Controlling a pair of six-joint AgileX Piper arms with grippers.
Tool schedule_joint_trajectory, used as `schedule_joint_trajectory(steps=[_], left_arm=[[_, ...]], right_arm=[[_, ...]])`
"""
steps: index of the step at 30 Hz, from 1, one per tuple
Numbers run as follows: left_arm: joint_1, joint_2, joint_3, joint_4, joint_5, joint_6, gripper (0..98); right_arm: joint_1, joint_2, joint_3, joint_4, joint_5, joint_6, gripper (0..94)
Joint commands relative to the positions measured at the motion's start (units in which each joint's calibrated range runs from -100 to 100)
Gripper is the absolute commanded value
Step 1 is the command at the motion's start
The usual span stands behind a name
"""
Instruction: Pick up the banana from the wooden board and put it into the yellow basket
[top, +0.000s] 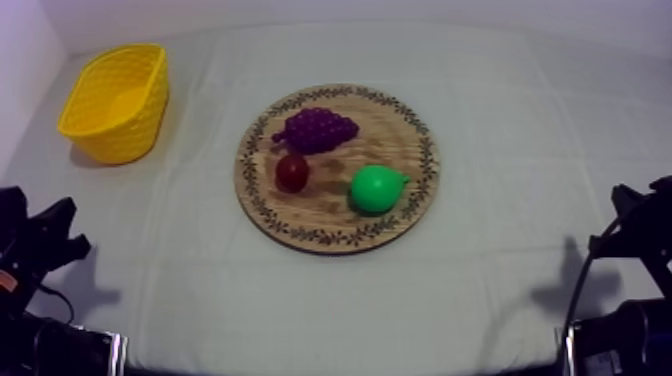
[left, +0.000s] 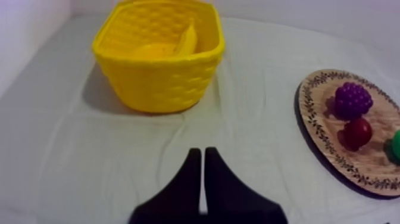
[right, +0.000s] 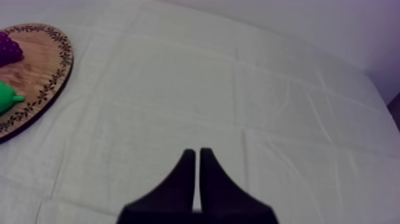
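yellow toy banana (left: 188, 37) is lying inside yellow woven basket (left: 161, 83), dead ahead of your left gripper (left: 201, 152); both it and right gripper (right: 197, 153) are sitting pinched closed, empty.

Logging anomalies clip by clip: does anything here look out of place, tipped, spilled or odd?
Nothing stands out. The basket stands upright with the banana inside; grapes, red fruit and pear sit on the board. The left tool and right tool are shut, holding nothing.

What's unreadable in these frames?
- Banana: left wrist view, basket wall hides most of it; yellow on yellow.
- Pear: left wrist view, cut off by the frame edge.
- Board: both wrist views, cut off by the edge.
- Basket's inside: top view, banana cannot be told from the wall.
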Motion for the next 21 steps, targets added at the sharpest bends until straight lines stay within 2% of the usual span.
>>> schedule_joint_trajectory(steps=[1,6,8,14,21], left_arm=[[0.07,-1.44,0.18,-0.04,-0.43,-0.08,0.4],[0.65,-3.26,0.60,-0.09,-1.35,6.66,0.1],[1.31,-3.56,0.69,-0.10,-1.51,8.36,0.1],[3.99,-3.84,0.80,-0.15,-1.67,9.18,0.1],[4.49,-3.88,0.82,-0.16,-1.69,9.02,0.1]], right_arm=[[-0.01,-0.04,-0.03,-0.03,0.03,-0.01,0.6],[-0.01,-0.04,-0.03,-0.03,0.03,-0.03,0.6],[-0.01,-0.04,-0.03,-0.03,0.03,-0.03,0.6],[-0.01,-0.04,-0.03,-0.03,0.03,-0.03,0.6],[-0.01,-0.04,-0.03,-0.03,0.03,-0.03,0.6]])
